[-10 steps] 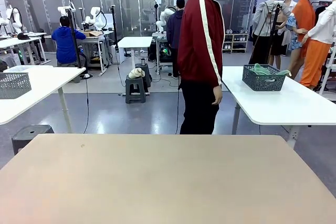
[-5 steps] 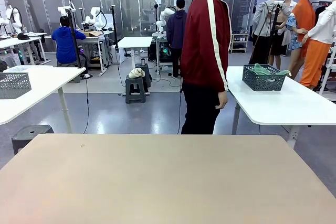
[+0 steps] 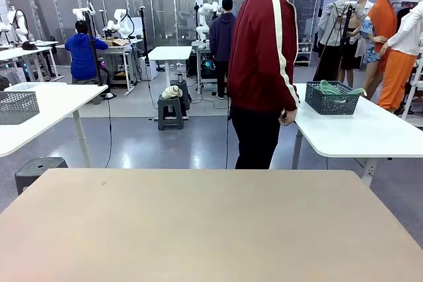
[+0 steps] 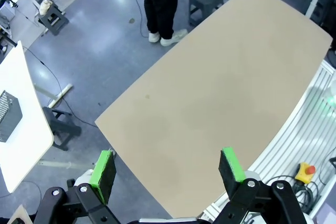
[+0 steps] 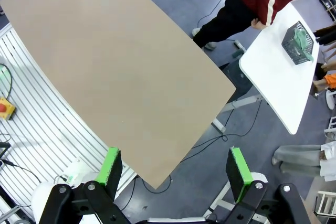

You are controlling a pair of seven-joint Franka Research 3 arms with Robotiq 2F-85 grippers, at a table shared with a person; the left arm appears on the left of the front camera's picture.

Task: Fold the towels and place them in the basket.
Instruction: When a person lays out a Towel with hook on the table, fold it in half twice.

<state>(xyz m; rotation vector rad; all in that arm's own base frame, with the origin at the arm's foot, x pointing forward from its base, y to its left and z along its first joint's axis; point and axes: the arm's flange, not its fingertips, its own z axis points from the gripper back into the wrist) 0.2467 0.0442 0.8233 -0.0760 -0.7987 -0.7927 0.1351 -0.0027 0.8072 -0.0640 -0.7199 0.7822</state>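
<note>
Robotics lab, open hall: rows of white tabletops [image 3: 357,130] on metal legs, grey floor [image 3: 165,143] w/ loose cables [image 3: 109,130], glass partitions [image 3: 158,4] at back. Green-padded left hand [image 4: 166,156] hangs over a beige tabletop [image 3: 211,222], yellow e-stop box [image 4: 305,172] near its edge. People [image 3: 82,51] at far workstations.

Grey floor [image 3: 165,143], white tables [image 3: 370,130], glass partitions [image 3: 158,4] behind.

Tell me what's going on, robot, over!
Left hand open, high over the tan table. Right hand open, same. Basket with green towel sits on white side table. Person stands beside it.
</note>
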